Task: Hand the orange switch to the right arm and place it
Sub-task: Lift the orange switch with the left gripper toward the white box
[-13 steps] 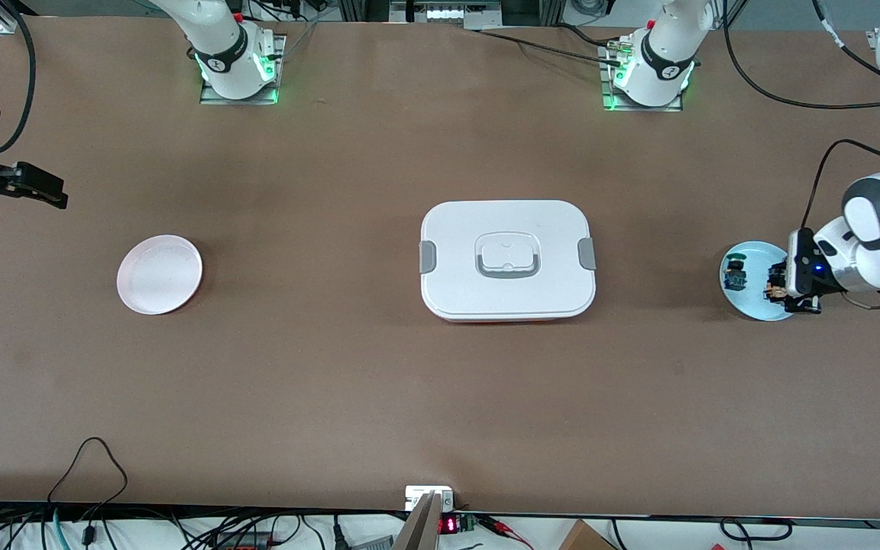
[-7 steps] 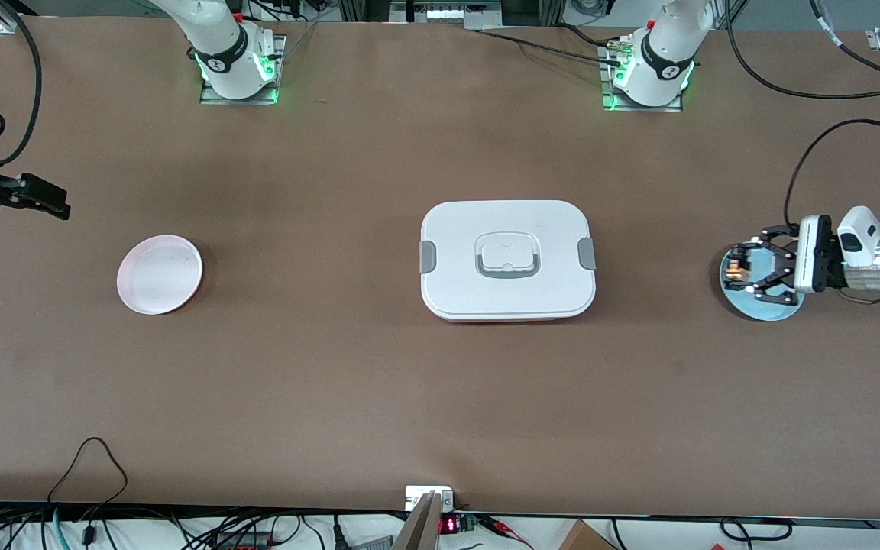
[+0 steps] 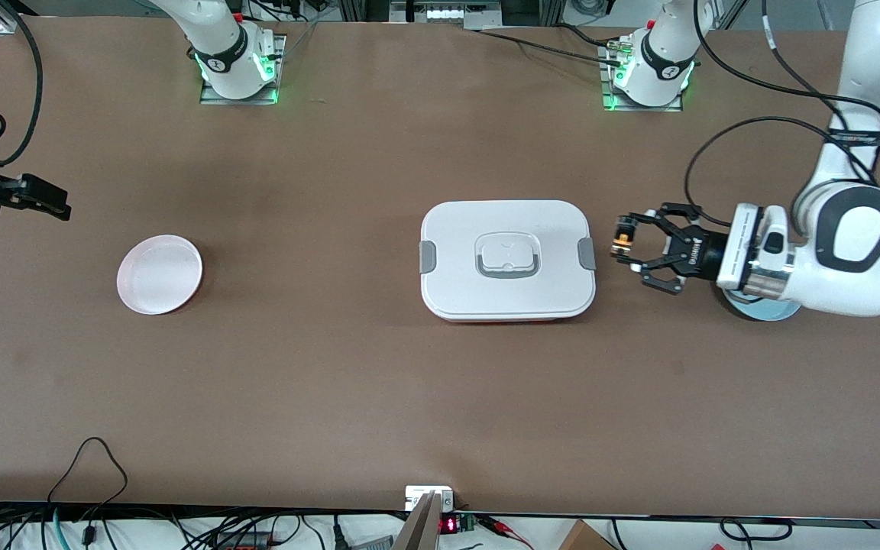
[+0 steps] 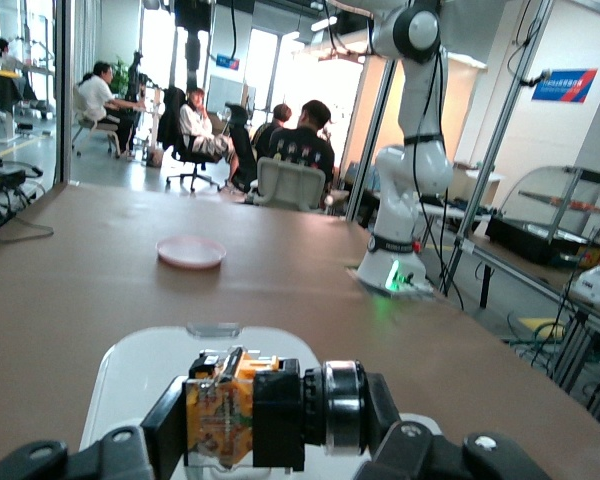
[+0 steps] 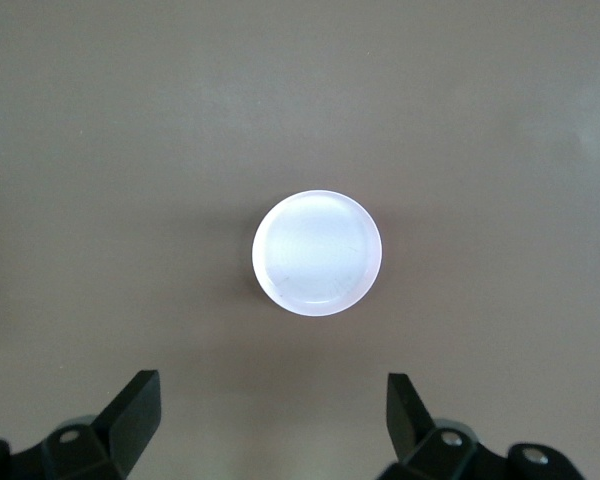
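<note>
A brown tabletop (image 3: 333,367) fills the front view, with the 2 arm bases along its top edge and cables along the bottom edge. In the left wrist view an open workroom with seated people and glass partitions shows above the tabletop.

A white lidded container (image 3: 507,260) with grey side latches and a recessed handle sits at the centre of the front frame. A pink plate (image 3: 159,274) lies in the left-centre of that frame, toward the right arm's end of the tabletop. A light blue plate (image 3: 761,309) shows only as a sliver at the right of the frame, mostly covered by the left arm's wrist.

The left gripper (image 3: 623,252), a black claw-like linkage, points sideways in the right-centre of the front frame, over the bare tabletop between the container and the blue plate. Its jaws are pinching the orange switch (image 3: 621,241), held up in the air just beside the container's latch. In the left wrist view the orange switch (image 4: 230,415) sits at the bottom centre, orange block at one end, black body and silver ring at the other, clamped between the black fingers (image 4: 165,430).

The right gripper (image 3: 43,200) waits at the left edge of the front frame, above the pink plate in the picture. The right wrist view shows its 2 fingers (image 5: 135,405) spread wide and empty in the bottom corners, with the pink plate (image 5: 317,252) at the frame's centre.
</note>
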